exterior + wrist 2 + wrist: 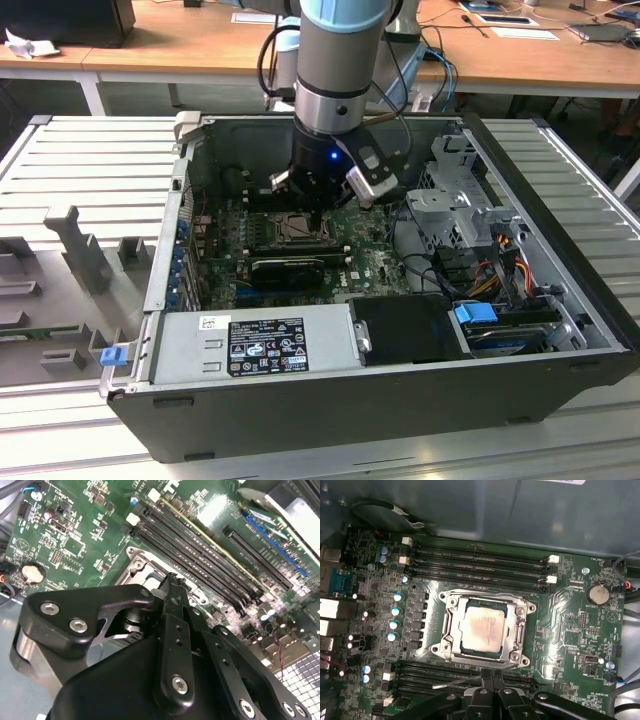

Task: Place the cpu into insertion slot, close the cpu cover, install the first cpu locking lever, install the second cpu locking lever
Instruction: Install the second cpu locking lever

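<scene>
1. Your arm reaches down into the open computer case (560, 300), which lies on its side on the tabletop (80, 180), so the green board (575, 615) faces up and the pincer (492, 676) can come at it from above.
2. The cpu (482, 626) already sits in the insertion slot (451, 645); in the first wrist view its silver-grey face looks level inside the silvery frame, with a faint pinkish smear across it.
3. The cpu cover (522, 625) appears to lie flat around the chip, framing it, but I judge rather than see that it is fully down.
4. The pincer is closed and carries nothing: in the first wrist view its two black fingers (486, 680) meet tip to tip just beside the near edge of the socket, over the memory slots (470, 680).
5. Closed tips that low and that close to the frame suit pushing a thin lever, not lifting a part; that is my reading only.
6. The locking levers are hard to tell from the frame; a thin bright wire-like line (457, 682) runs beside the tips, and I cannot say whether it is one.
7. In the second wrist view the pincer's own body covers most of the socket (135, 560).
</scene>
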Motion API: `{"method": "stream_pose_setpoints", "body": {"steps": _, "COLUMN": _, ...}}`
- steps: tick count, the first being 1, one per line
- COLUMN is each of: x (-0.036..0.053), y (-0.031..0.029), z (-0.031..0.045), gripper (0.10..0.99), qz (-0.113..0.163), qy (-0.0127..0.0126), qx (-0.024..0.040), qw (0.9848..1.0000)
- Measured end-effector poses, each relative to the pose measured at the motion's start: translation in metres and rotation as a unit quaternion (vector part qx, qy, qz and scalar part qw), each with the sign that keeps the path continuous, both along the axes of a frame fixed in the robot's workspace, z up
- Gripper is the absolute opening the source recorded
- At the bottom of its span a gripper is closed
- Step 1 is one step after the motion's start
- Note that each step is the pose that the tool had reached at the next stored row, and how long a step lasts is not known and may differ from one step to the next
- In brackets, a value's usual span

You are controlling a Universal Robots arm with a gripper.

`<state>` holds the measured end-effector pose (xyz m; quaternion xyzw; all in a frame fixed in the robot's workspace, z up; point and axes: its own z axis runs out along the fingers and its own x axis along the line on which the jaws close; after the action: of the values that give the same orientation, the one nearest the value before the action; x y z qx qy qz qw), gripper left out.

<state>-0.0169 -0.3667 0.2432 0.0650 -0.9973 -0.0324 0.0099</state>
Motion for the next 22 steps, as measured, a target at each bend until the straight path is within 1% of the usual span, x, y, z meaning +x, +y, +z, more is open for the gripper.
{"method": "stream_pose_setpoints", "body": {"steps": 4, "x": -0.0006, "y": -0.0041, "z": -0.0001, "gripper": 0.106, "qz": 0.000, "qy": 0.0000, "qx": 0.0015, "qw": 1.0000}}
{"method": "stream_pose_setpoints", "body": {"steps": 7, "x": -0.0008, "y": -0.0053, "z": -0.0001, "gripper": 0.106, "qz": 0.000, "qy": 0.0000, "qx": 0.0034, "qw": 1.0000}}
{"method": "stream_pose_setpoints", "body": {"steps": 11, "x": -0.0016, "y": -0.0078, "z": -0.0009, "gripper": 0.106, "qz": 0.001, "qy": 0.0000, "qx": 0.0090, "qw": 1.0000}}
{"method": "stream_pose_setpoints", "body": {"steps": 13, "x": -0.0030, "y": -0.0090, "z": -0.0016, "gripper": 0.106, "qz": 0.001, "qy": 0.0000, "qx": 0.0149, "qw": 0.9999}}
{"method": "stream_pose_setpoints", "body": {"steps": 14, "x": -0.0050, "y": -0.0098, "z": -0.0020, "gripper": 0.106, "qz": 0.002, "qy": 0.0000, "qx": 0.0182, "qw": 0.9998}}
{"method": "stream_pose_setpoints", "body": {"steps": 16, "x": -0.0102, "y": -0.0105, "z": -0.0026, "gripper": 0.106, "qz": 0.003, "qy": 0.0000, "qx": 0.0205, "qw": 0.9998}}
{"method": "stream_pose_setpoints", "body": {"steps": 22, "x": -0.0214, "y": -0.0107, "z": -0.0037, "gripper": 0.106, "qz": 0.003, "qy": 0.0000, "qx": 0.0211, "qw": 0.9998}}
